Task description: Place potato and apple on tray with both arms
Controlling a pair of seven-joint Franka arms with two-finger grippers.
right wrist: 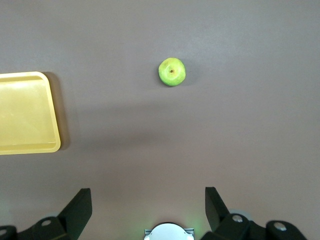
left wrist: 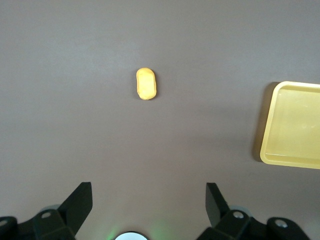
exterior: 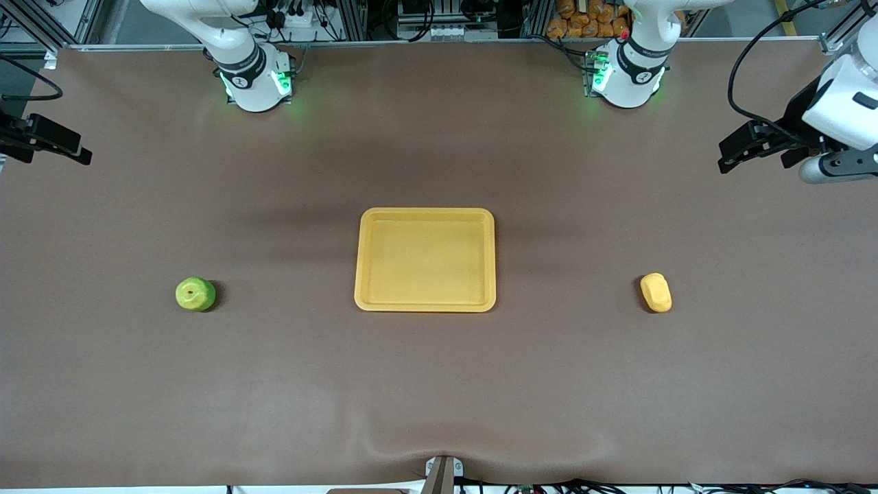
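Potato and apple lie on the brown table, the potato toward the left arm's end, the apple toward the right arm's, the yellow tray between them. Left gripper and right gripper hang raised at the table's ends. In the left wrist view, the left gripper's fingers are spread, empty, over bare table near the potato. In the right wrist view, the right gripper's fingers are likewise spread and empty near the apple.

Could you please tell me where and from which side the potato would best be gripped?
Probably from straight above, the open left claw closing across the narrow middle of the potato. It lies flat on the table, oblong with rounded ends, apart from the tray, so its long sides are free.
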